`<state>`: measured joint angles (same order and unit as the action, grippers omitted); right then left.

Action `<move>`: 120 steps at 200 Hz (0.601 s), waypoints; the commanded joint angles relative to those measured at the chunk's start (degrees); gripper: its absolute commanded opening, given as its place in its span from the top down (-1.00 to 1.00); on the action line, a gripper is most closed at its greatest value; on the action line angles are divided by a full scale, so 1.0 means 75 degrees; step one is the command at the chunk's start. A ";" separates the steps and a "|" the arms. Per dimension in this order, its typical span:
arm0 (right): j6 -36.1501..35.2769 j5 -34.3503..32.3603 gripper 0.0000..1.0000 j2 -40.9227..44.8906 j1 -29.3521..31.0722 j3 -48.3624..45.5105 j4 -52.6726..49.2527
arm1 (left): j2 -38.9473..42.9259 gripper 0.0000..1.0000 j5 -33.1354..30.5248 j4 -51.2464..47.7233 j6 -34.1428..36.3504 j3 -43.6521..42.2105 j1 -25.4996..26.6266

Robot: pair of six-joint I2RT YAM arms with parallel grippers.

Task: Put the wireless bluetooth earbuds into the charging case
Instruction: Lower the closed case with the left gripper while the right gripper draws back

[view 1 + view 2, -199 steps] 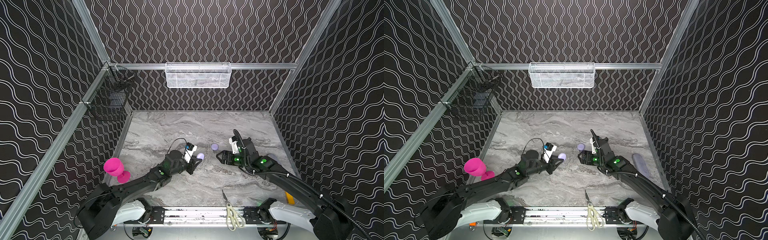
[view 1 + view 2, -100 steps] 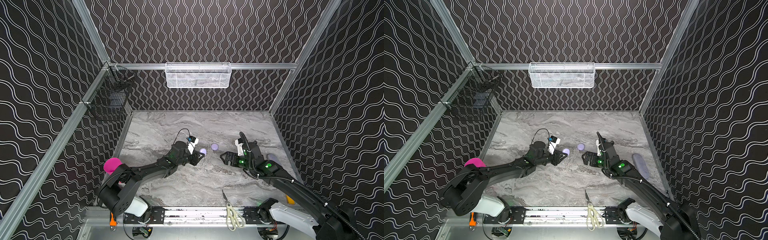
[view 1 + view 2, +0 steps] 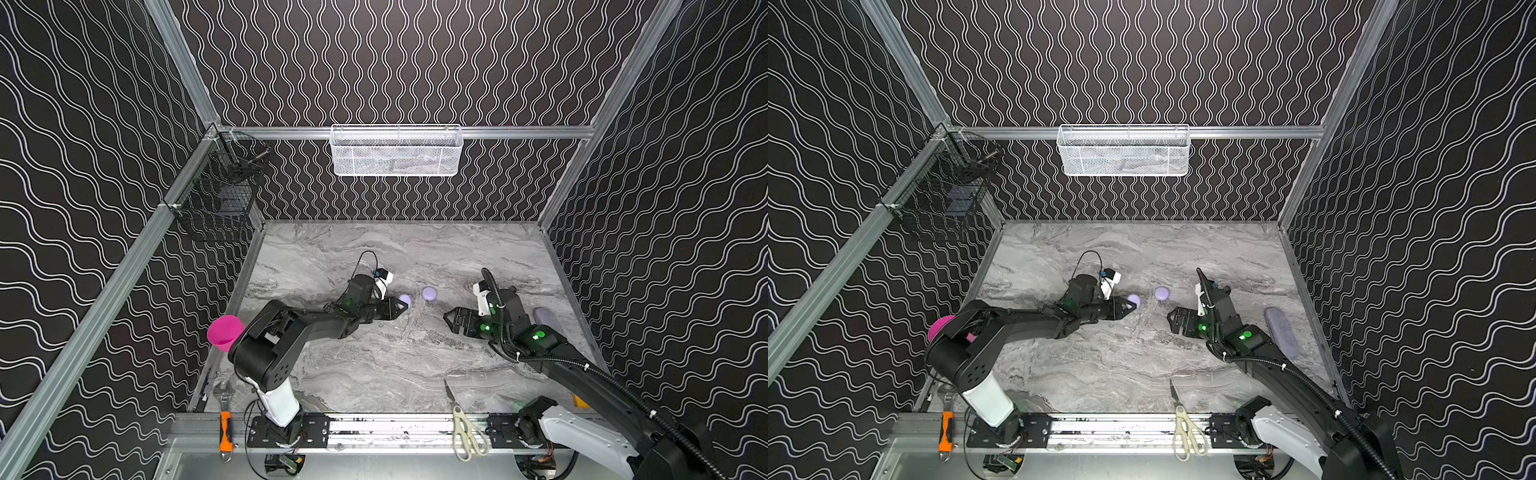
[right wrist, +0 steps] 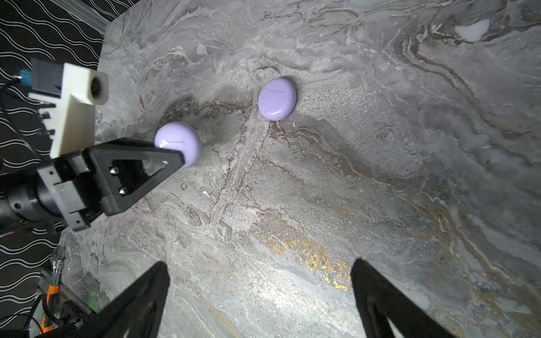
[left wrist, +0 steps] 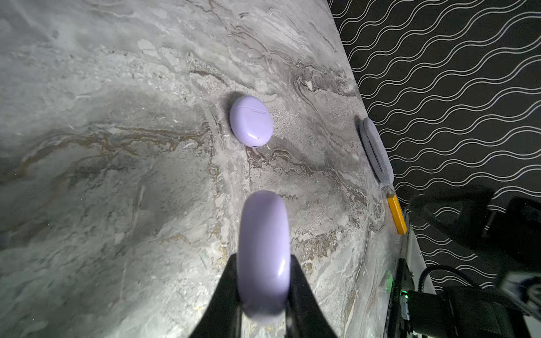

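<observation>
Bare marble [image 4: 263, 190] between right tool [image 4: 259, 272] and lying case [image 4: 277, 99]; left tool [image 4: 172, 158] and second case [image 4: 178, 139] just beside.

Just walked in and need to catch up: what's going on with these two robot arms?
The left gripper is shut on a lavender case, holding it on edge over the table. A second lavender case lies flat and closed on the table nearby. The right gripper is open and empty, hovering beside them. No earbuds are visible.
</observation>
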<state>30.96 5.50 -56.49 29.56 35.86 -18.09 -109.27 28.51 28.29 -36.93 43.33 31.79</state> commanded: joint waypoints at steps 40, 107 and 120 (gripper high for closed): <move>-0.0052 0.0132 -0.96 0.0005 -0.0004 -0.0052 0.0220 | -0.0738 0.60 0.0695 0.0599 -0.0718 0.0332 -0.0292; -0.0027 0.0219 -0.94 -0.0061 -0.0004 -0.0083 0.0255 | -0.1293 0.60 0.1012 0.0858 -0.1206 0.0584 -0.0470; -0.0027 0.0246 -0.94 -0.0072 -0.0004 -0.0081 0.0276 | -0.1385 0.60 0.1088 0.0925 -0.1297 0.0637 -0.0500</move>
<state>30.83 6.79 -56.82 29.52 35.05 -17.67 -118.74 34.81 31.57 -44.86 47.16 28.42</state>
